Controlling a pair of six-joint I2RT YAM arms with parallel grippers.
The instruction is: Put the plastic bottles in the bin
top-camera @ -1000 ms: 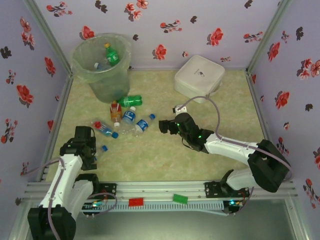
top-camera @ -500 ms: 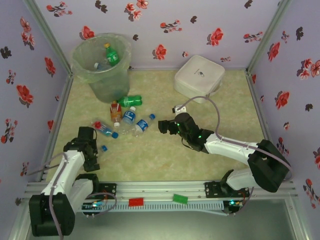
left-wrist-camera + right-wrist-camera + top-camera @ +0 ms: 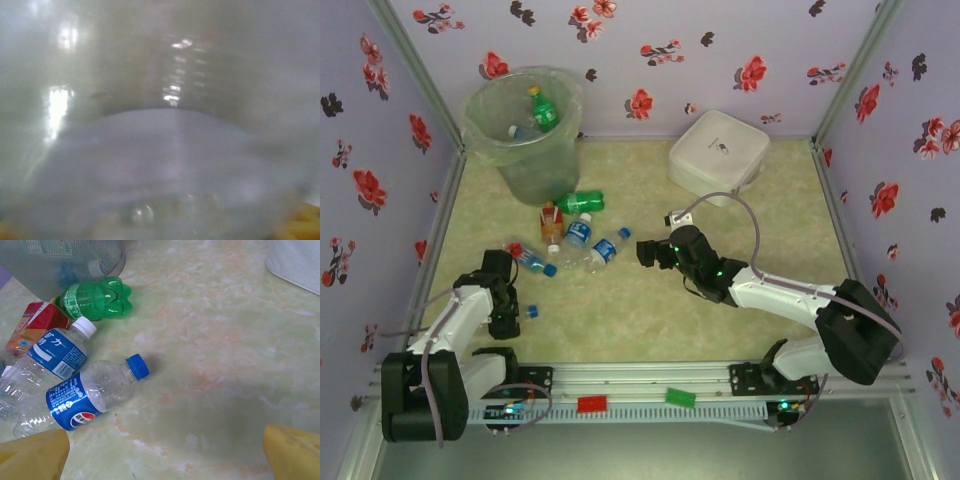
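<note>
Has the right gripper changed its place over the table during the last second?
No. In the top view the right gripper keeps the same spot as before, nearer the arms than the white box and to its left.

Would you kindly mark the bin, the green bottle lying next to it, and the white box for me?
bin (image 3: 532, 168): top external view, front wall.
green bottle (image 3: 98, 299): right wrist view, mid body.
white box (image 3: 718, 150): top external view, lid centre.
</note>
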